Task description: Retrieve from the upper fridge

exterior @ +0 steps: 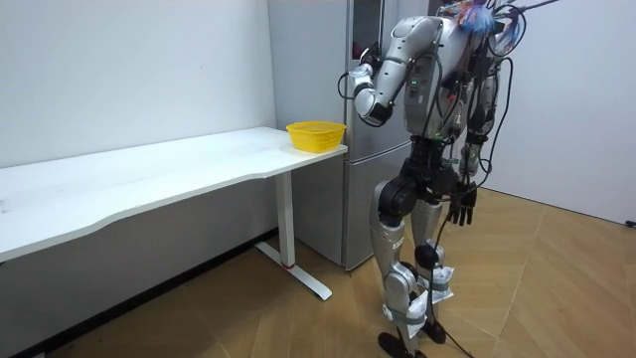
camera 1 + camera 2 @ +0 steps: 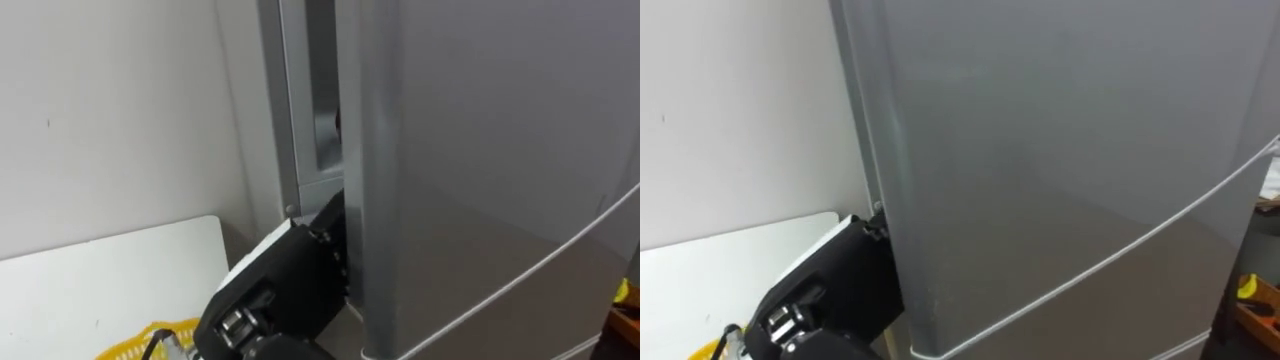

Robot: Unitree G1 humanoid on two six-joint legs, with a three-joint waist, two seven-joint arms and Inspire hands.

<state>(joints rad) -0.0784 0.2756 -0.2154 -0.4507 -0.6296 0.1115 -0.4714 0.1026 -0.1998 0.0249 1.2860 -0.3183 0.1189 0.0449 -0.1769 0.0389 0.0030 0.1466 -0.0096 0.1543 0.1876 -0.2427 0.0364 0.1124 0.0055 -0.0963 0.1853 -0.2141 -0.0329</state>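
left eye view
- door (image 2: 480, 150): upper fridge door, grey brushed metal, flat and smooth, stiff panel with a rounded edge
- gap (image 2: 325, 130): narrow slit between the door edge and the cabinet, so the door looks just ajar
- left hand (image 2: 295, 275): black back of the hand against the door's left edge; fingers hidden behind the edge, so cannot tell if they are curled or straight
- item: judged to be inside the upper compartment behind the door; hidden, kind unknown
- table (image 2: 120, 265): white, matte, flat top, beside the fridge
- basket (image 2: 150, 338): yellow plastic mesh, sits on the table
- wall (image 2: 110, 100): plain white

room view
- fridge (image 1: 318, 199): tall grey box at the table's end; robot stands right in front of it
- left hand (image 1: 356, 78): raised to the upper door's edge
- right hand (image 1: 462, 207): hangs by the thigh, fingers loose and apart, holds nothing
- basket (image 1: 316, 134): on the table corner nearest the fridge

right eye view
- door (image 2: 1060, 150): same grey sheet, slick, no handle seen
- left hand (image 2: 830, 280): at the door's left edge

handling (judged)
- door: rigid and fairly heavy, seal likely resists; hook the free edge where the left hand is and pull steadily
- item: probably cold, maybe damp and slippery; choose the grip once the door is wide open
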